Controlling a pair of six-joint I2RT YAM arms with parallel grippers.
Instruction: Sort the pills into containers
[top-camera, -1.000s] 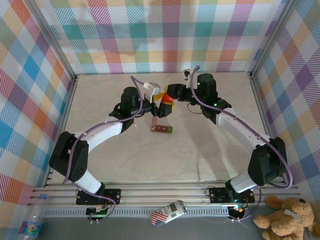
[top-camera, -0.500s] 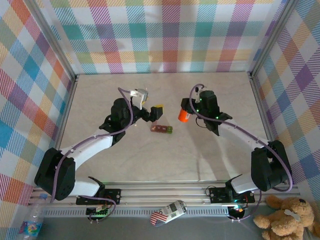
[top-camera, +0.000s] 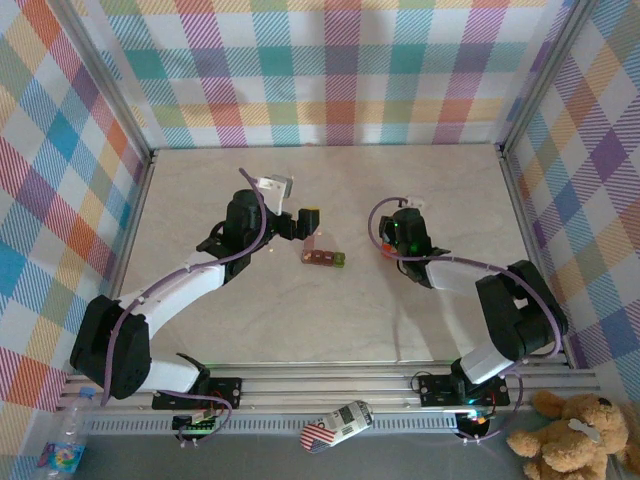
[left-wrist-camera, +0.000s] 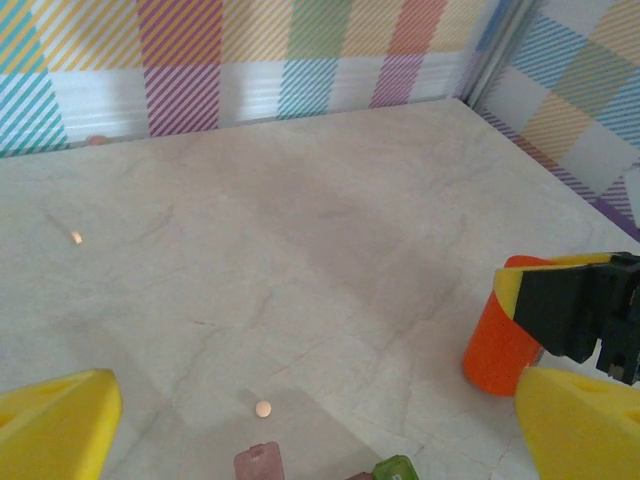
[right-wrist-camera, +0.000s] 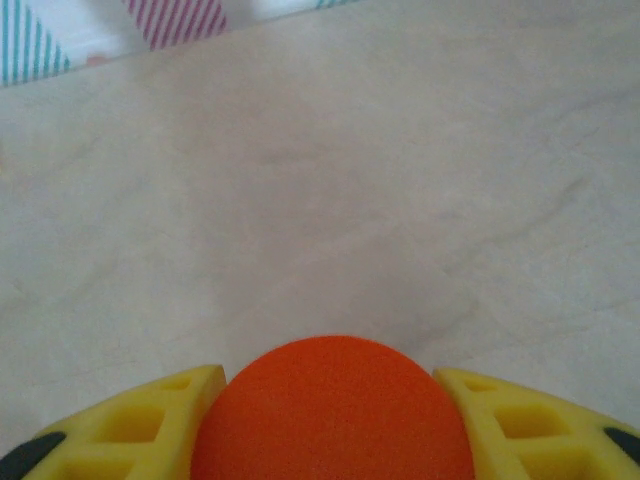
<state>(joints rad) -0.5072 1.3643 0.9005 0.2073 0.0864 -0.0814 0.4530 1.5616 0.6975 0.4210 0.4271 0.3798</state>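
The containers (top-camera: 325, 258) are a short dark red-brown strip with a green end, lying mid-table; their pink lid (left-wrist-camera: 258, 462) and green end (left-wrist-camera: 398, 468) peek in at the bottom of the left wrist view. A small round pill (left-wrist-camera: 262, 408) lies just beyond the strip, and another pill (left-wrist-camera: 76, 237) lies farther off to the left. My left gripper (top-camera: 307, 221) (left-wrist-camera: 315, 405) hovers open above the strip's far end, nothing between its yellow fingers (left-wrist-camera: 55, 425). My right gripper (top-camera: 386, 240) (right-wrist-camera: 330, 400) is shut on the orange bottle (right-wrist-camera: 335, 410) (left-wrist-camera: 500, 335), which stands on the table right of the strip.
Checked walls (top-camera: 330, 70) close the table in on three sides, with metal rails along the edges. Bare marble tabletop (top-camera: 330, 320) lies between the strip and the arm bases.
The two grippers, close together at the bottle a second ago, have parted. The right one carried the bottle right and down to the table. The left one drew back slightly.
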